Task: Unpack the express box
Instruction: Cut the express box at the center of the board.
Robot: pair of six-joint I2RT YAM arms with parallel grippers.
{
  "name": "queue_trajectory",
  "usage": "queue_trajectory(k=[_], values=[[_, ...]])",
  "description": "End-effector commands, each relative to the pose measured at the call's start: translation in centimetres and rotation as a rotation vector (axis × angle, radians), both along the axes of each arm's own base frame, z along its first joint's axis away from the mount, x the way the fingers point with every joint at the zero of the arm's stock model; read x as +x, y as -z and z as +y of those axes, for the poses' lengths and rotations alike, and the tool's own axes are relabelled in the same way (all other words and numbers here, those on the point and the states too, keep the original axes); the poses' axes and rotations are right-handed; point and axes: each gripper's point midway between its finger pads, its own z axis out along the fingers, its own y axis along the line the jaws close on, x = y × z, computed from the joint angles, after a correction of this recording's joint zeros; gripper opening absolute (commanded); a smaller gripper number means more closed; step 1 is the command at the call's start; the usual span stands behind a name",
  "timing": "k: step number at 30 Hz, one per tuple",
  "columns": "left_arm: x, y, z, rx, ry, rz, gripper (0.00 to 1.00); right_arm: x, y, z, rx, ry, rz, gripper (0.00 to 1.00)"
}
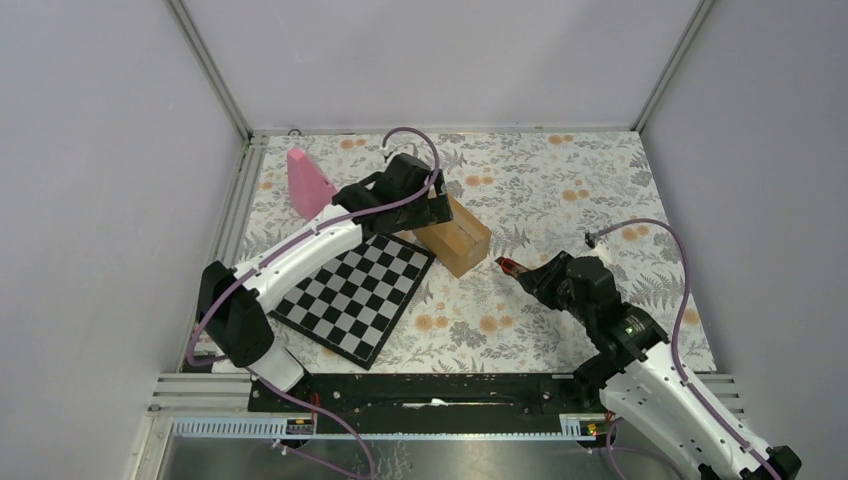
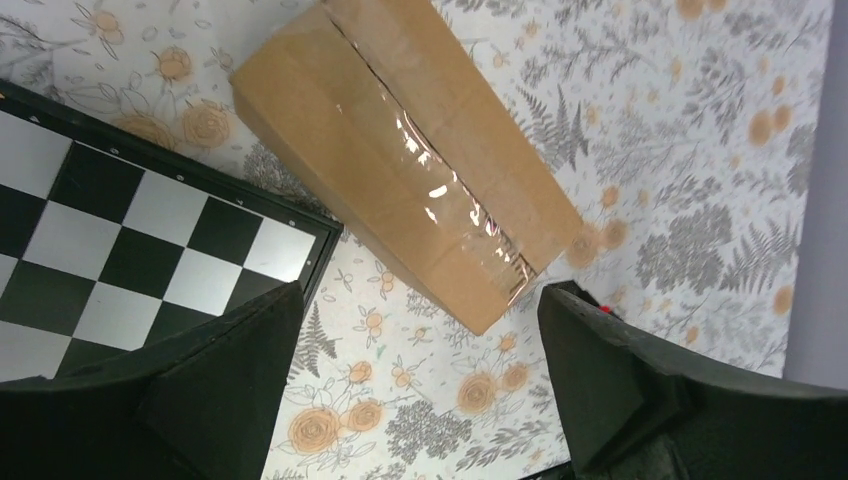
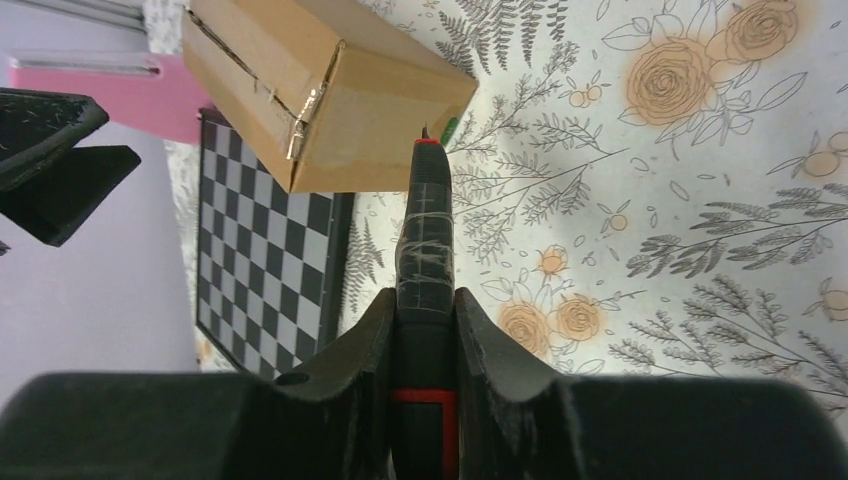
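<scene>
Seen from overhead, the right gripper at 4 o'clock on the flower-print table is clenched on a black, red-tipped tool. Its wrist camera shows both fingers pressed against the tool's shaft. The tip points toward 10 o'clock and sits just beside the near end of the express box. Whether it touches the cardboard cannot be made out.

At 8 o'clock a black-and-white chessboard lies flat, turned diamond-wise, with its right corner just beside the box.

The express box, plain brown cardboard, rests near the table's middle with its long side running from 10 o'clock to 4 o'clock. A small green mark shows on its near end face, and clear tape runs along the top seam.

Over the far end of the box hangs the left gripper, released and spread wide. In its own camera the two black fingers stand on either side of the box's end, clear of the cardboard.

Farthest back, at 10 o'clock, a pink cone-like object stands near the table's far left corner.
</scene>
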Motion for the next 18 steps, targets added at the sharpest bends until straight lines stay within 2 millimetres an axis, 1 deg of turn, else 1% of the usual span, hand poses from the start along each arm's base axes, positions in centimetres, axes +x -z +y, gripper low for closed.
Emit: queue_trajectory(k=[1, 4, 7, 10, 14, 18], values=[[-1.8, 1.6, -0.5, 0.058, 0.06, 0.056, 0.95, 1.3, -2.1, -0.6, -0.092, -0.017, -0.053, 0.0], [-3.3, 2.7, -2.1, 0.001, 0.075, 0.09, 0.94, 2.3, -1.2, -0.6, -0.123, -0.056, -0.02, 0.0], [-4.2, 3.3, -3.6, -0.037, 0.113, 0.113, 0.91, 3.5, -1.0, -0.5, -0.13, -0.089, -0.001, 0.0], [-5.1, 3.8, -4.4, -0.041, 0.147, 0.13, 0.79, 4.6, -1.3, -0.4, -0.17, -0.111, 0.003, 0.0], [-6.4, 5.3, -5.0, -0.067, 0.153, 0.18, 0.66, 5.8, -2.0, 0.1, -0.187, -0.124, -0.012, 0.0], [-6.8, 6.7, -6.2, -0.119, 0.142, 0.234, 0.5, 6.6, -1.9, 0.0, -0.218, -0.121, -0.01, 0.0]])
